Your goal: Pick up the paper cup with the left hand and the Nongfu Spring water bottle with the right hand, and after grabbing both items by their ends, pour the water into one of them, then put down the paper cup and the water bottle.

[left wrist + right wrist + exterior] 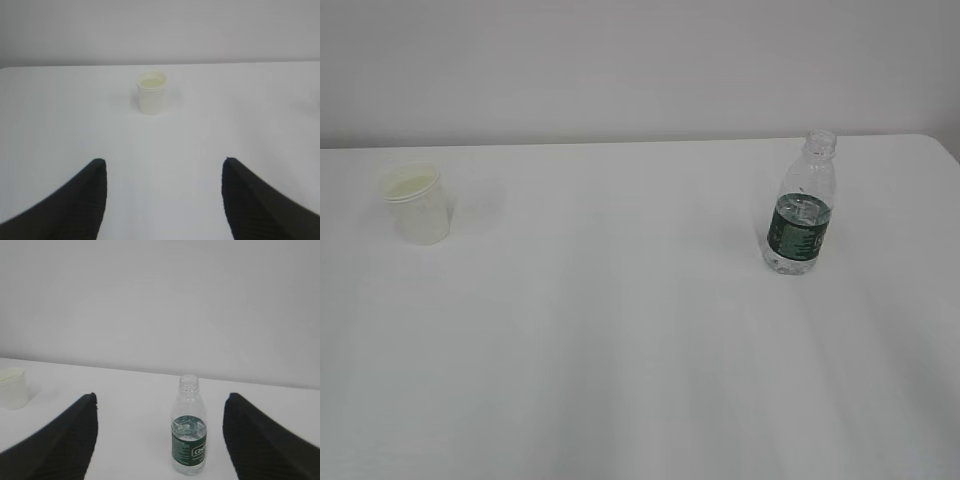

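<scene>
Exterior view: paper cup upright at table's far left; Nongfu Spring water bottle upright at right, uncapped, water in lower part. Cup and bottle well apart. No arms visible.

Left wrist view: left hand jaws spread wide, empty; cup ahead, centred between them, not touched.

Right wrist view: right hand jaws spread wide, empty; bottle upright between them, further out, untouched; cup at far left edge.
</scene>
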`<state>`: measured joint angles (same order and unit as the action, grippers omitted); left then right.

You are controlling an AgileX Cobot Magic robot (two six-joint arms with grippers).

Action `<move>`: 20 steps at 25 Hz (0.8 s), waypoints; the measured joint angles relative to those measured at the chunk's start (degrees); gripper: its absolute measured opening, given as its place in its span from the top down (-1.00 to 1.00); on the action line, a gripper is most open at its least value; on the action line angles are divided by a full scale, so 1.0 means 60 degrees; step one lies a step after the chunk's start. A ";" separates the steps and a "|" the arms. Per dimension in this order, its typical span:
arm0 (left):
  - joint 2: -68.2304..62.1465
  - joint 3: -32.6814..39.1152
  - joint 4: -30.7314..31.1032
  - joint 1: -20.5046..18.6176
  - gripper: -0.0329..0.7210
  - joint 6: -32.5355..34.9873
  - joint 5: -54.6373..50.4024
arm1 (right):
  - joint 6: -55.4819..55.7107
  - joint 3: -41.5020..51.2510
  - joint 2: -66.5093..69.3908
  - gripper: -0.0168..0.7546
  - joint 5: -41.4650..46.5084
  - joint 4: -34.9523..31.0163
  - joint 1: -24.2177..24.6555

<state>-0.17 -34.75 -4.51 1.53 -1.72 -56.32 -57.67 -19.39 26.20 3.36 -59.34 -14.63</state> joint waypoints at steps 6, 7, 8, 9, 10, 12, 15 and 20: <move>0.0000 0.0573 -0.0162 0.0000 -0.45 0.0021 0.0233 | -0.0931 0.0000 0.0000 -0.58 -0.0279 -0.0040 -0.0012; 0.0000 0.0573 -0.0177 0.0000 -0.45 0.0021 0.0302 | -0.0967 0.0000 0.0000 -0.58 -0.0294 -0.0056 -0.0012; 0.0000 0.0573 -0.0177 0.0000 -0.45 0.0021 0.0319 | -0.0988 0.0000 0.0000 -0.58 -0.0315 -0.0056 -0.0012; 0.0000 0.0573 -0.0177 0.0000 -0.45 0.0021 0.0319 | -0.1025 0.0000 0.0000 -0.58 -0.0315 -0.0056 -0.0012; 0.0000 0.0593 -0.0177 0.0000 -0.45 0.0021 0.0319 | -0.1068 0.0000 0.0000 -0.58 -0.0315 -0.0056 -0.0012; 0.0000 0.0648 -0.0177 0.0000 -0.44 0.0021 0.0425 | -0.1136 0.0000 0.0000 -0.58 -0.0315 -0.0056 -0.0012; 0.0000 0.0725 -0.0177 0.0000 -0.40 0.0028 0.0622 | -0.1194 0.0000 0.0000 -0.58 -0.0329 -0.0056 -0.0012; 0.0000 0.0824 -0.0177 0.0000 -0.37 0.0043 0.0860 | -0.1213 0.0000 0.0000 -0.58 -0.0377 -0.0056 -0.0012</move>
<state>-0.17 -29.81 -5.57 1.53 -1.46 -51.16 -64.95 -19.39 26.20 1.10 -59.68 -14.70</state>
